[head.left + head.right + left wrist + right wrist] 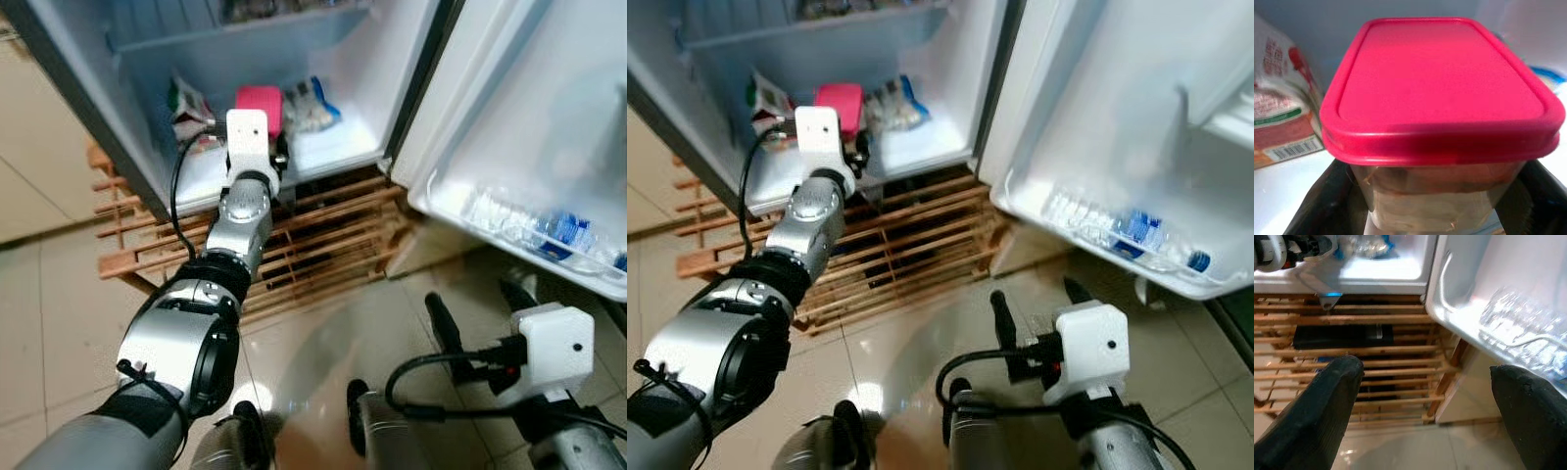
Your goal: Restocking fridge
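Container (1442,112) | clamped between left pincer (257,147) fingers | inside fridge (333,147)

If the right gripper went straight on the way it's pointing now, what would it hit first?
Likely the wooden slatted rack under the fridge; the open right gripper aims at it, with only bare floor between, though depth is hard to judge.

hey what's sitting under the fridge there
The fridge stands on a wooden slat rack laid on the tile floor. A dark flat thing shows through the slats. Further back under the fridge is hidden.
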`<state>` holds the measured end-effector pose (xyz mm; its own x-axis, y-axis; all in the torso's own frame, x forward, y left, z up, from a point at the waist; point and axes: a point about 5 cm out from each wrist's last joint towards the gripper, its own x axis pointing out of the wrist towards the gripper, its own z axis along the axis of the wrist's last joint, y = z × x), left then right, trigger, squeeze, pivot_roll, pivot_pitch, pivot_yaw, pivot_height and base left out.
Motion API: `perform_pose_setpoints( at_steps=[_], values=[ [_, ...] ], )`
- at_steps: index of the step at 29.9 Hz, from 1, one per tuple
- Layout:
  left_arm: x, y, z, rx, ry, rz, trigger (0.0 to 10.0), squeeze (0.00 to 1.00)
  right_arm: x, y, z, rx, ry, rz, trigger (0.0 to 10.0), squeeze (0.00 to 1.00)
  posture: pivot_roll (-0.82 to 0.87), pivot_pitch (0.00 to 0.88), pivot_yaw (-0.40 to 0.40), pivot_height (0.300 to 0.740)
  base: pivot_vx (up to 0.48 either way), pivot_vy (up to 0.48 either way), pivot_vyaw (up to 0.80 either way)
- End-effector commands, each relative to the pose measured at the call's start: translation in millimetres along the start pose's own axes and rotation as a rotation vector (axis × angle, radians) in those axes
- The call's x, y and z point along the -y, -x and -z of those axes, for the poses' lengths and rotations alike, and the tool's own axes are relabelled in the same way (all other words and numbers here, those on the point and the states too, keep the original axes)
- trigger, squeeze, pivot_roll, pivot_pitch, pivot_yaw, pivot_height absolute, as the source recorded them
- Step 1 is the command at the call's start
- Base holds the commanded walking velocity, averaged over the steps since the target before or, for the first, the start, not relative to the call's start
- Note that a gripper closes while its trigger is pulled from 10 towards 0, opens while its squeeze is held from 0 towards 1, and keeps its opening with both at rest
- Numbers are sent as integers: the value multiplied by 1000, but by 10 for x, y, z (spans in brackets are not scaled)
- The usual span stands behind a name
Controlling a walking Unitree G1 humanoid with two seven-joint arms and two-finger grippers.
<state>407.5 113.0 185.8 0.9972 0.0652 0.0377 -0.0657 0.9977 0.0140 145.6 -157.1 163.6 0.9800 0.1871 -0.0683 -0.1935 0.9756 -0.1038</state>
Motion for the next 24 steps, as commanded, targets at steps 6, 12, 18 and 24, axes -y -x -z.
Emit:
perform_pose_setpoints(
  at_steps=[6,12,18,24],
  values=[
    [-173,-28,-51,5,5,-200,10000,0,-17,128,-9,-65,3,0,10000,0,-564,399,-18,740,0,0,0],
    [-181,-29,-62,10,4,-214,10000,0,-18,132,-11,-67,4,1,10000,0,-565,399,-18,740,0,0,0],
    [-181,-29,-62,10,4,-214,10000,0,-18,132,-11,-67,4,1,10000,0,-565,399,-18,740,0,0,0],
    [-181,-29,-62,10,4,-214,10000,0,-18,132,-11,-67,4,1,10000,0,-565,399,-18,740,0,0,0]
  ],
)
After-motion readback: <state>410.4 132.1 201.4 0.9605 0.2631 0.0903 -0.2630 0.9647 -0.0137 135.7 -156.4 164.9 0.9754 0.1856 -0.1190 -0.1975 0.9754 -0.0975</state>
